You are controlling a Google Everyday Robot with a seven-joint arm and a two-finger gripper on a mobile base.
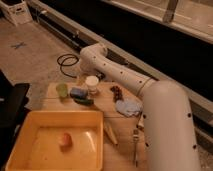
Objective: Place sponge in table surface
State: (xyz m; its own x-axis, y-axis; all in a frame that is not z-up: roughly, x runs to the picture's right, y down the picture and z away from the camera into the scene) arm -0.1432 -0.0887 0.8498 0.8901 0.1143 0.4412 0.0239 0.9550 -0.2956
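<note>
A small blue sponge (77, 92) lies flat on the wooden table (122, 125), near its far left end. A dark green strip (84, 101) lies just in front of the sponge. My gripper (81, 76) hangs from the white arm (120, 75), just behind and above the sponge and next to a white cup (92, 84). The gripper is apart from the sponge, and I see nothing held in it.
A pale green object (61, 90) lies left of the sponge. A blue cloth (129, 107) and a dark small item (117, 92) lie to the right. A yellow bin (30, 127) at the front holds an orange fruit (65, 140). A fork (135, 146) and a banana lie beside the bin.
</note>
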